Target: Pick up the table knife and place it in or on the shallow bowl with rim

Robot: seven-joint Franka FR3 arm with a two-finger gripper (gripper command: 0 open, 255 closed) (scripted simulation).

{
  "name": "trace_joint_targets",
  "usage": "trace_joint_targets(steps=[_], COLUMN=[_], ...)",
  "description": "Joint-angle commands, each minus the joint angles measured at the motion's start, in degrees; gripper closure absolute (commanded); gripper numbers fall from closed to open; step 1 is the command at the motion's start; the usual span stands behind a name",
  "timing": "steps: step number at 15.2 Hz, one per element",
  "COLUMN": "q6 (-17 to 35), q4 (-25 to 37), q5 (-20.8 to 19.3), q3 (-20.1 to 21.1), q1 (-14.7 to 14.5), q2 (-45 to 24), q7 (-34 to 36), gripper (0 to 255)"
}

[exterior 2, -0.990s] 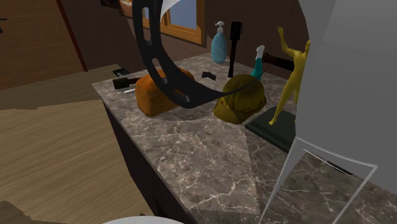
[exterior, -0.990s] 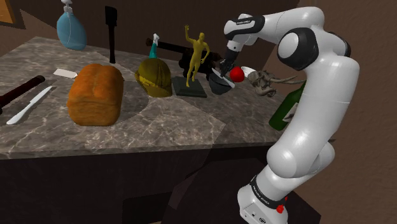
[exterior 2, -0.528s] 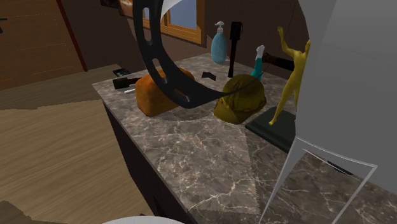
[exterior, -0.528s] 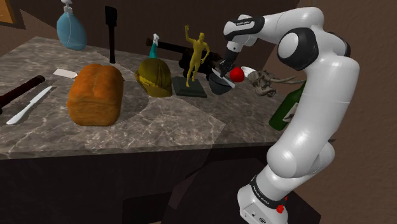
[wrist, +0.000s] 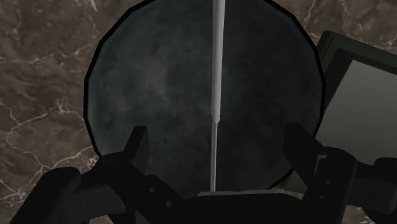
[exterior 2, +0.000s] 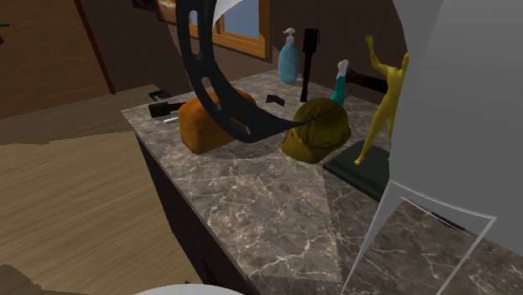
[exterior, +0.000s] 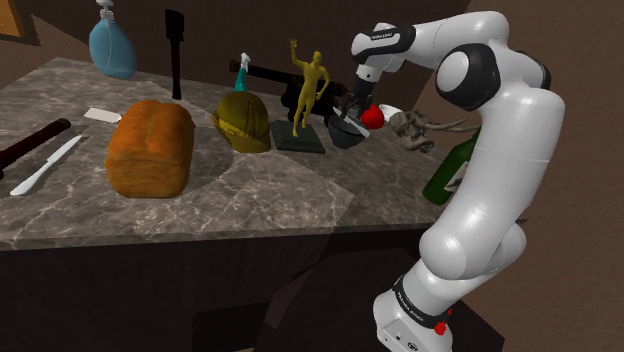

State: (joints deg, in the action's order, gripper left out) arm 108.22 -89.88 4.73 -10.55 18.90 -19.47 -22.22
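Wrist view first: the gripper (wrist: 217,137) is wide open. Both black fingers (wrist: 137,145) are spread well apart and aren't clasping anything. The table knife (wrist: 218,63) runs straight down the gap between them and touches neither, so it's been let go. It shows as a thin grey sliver lying across the middle of the dark round bowl (wrist: 146,70), which sits on the marble counter (wrist: 38,76). A dark square base (wrist: 359,83) sits just beside the bowl's rim.

The shoulder view gives the wider layout. The gripper (exterior: 350,108) hovers right over the bowl (exterior: 343,135). A red round thing (exterior: 372,117) is just beside the bowl on one side, and a yellow figurine (exterior: 310,85) stands on that base on the other. Farther from the bowl are a yellow helmet (exterior: 243,122) and then a bread loaf (exterior: 150,148). A second, white knife (exterior: 45,165) lies well apart from the bowl.

The second exterior view catches the figurine, helmet and loaf from another angle, with a blue spray bottle (exterior 2: 289,57) at the back.
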Motion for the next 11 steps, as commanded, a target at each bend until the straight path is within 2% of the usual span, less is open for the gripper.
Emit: trace_joint_targets(steps=[1,3,11], q6=[-2.9,-6.3,-6.3], q4=[2.6,5.9,5.9], q5=[-0.1,-0.2,-0.2], q3=[-0.1,-0.2,-0.2], q1=[0.1,0.3,0.3], q2=[0.3,0.4,0.4], q7=[0.0,0.1,0.1], gripper=[0,0,0])
